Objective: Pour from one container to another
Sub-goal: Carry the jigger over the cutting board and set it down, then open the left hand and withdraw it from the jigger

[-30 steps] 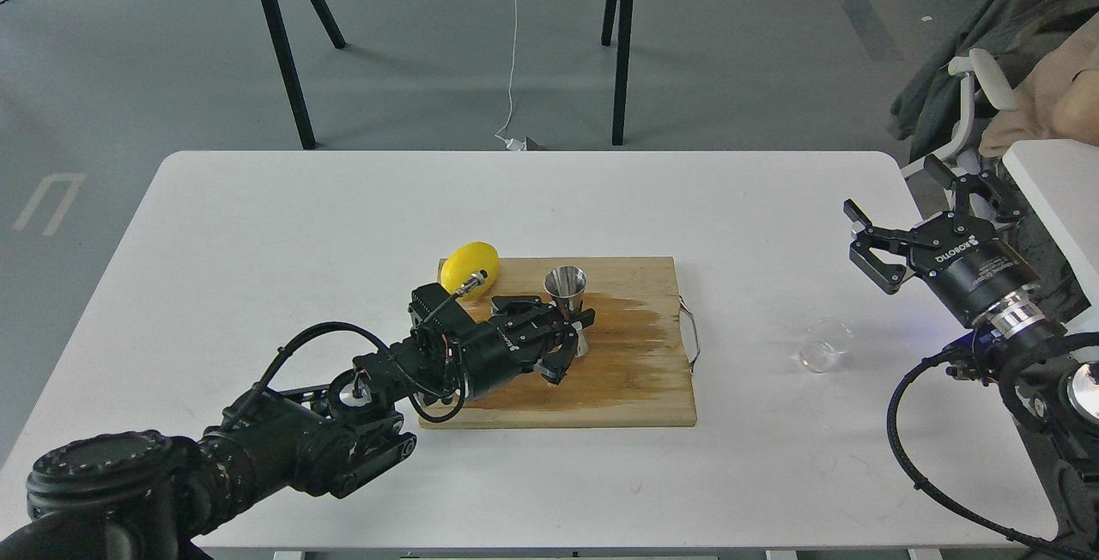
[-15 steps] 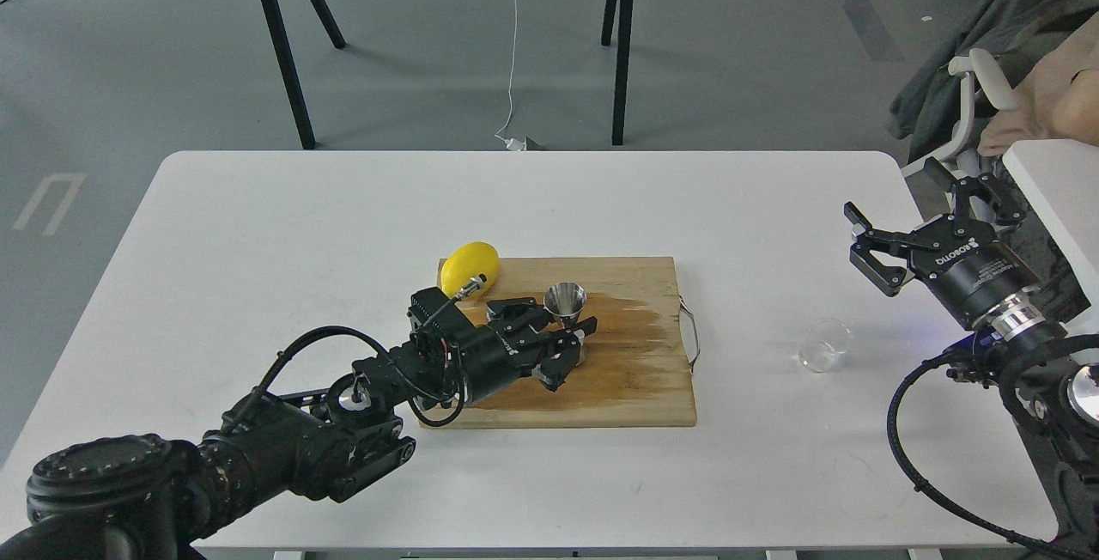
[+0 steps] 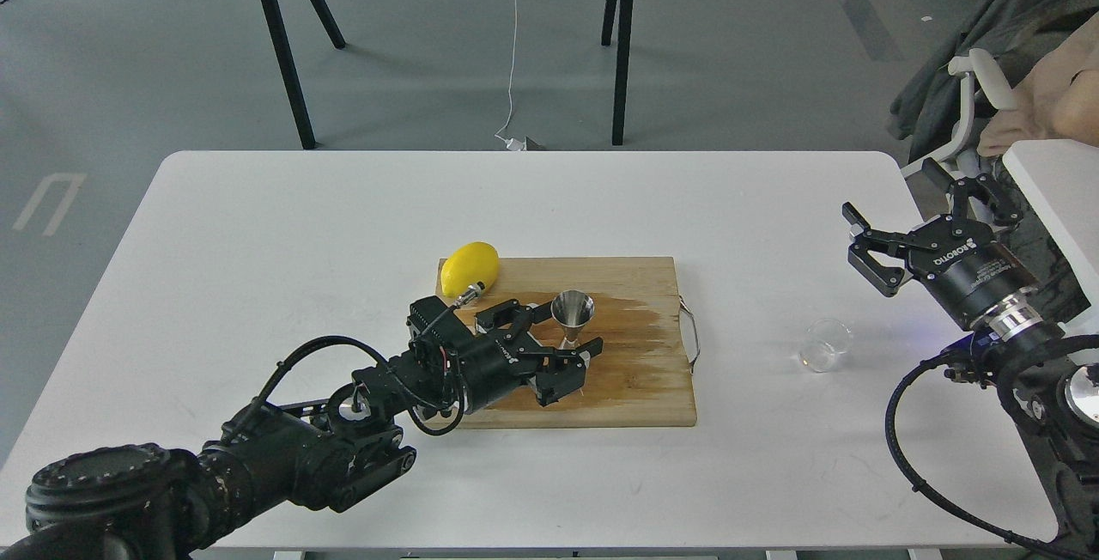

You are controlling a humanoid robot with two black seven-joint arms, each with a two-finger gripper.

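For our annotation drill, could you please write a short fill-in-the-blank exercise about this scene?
1. The steel jigger stands upright on the wooden ____.
2. The yellow fruit at the cutting board's far-left corner is a ____.
3. The clear glass cup sits on the white table, nearest the ____ gripper.

Missing words: cutting board; lemon; right

White table with rounded corners. Directly on it: a wooden cutting board near centre, with a metal handle on its right edge, and a clear glass cup, apparently empty, well apart to the right.
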